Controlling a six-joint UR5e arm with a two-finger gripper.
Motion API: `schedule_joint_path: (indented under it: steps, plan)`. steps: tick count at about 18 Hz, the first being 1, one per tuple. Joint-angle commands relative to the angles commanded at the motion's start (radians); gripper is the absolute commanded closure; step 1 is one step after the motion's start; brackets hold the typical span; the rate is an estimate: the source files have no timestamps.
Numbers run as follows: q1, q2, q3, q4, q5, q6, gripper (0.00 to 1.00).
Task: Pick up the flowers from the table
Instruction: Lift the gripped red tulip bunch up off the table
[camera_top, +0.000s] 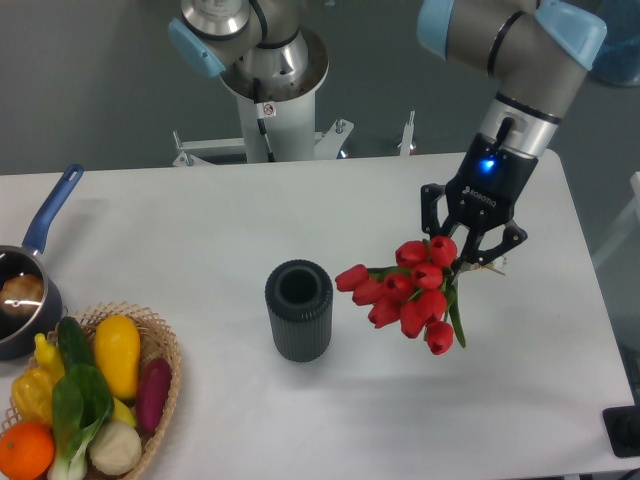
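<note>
at the near left a basket (160, 395) of vegetables; mid-counter (200, 230) a dark cup (298, 309). beyond, flowers (408, 291) hang above the counter, stems clenched in the end effector (470, 250). risk: heavy heads droop, stems may slip out.

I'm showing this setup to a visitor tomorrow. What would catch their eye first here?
The flowers, bright red, gripped by the gripper right of centre over the white table. Next, the dark ribbed cylinder standing mid-table, and the colourful basket of produce at the front left corner.
</note>
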Motion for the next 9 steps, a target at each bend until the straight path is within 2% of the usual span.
schedule_joint_path:
  steps: [9]
  plan:
    - [-0.002,0.002,0.000,0.002,-0.011,0.000,0.66]
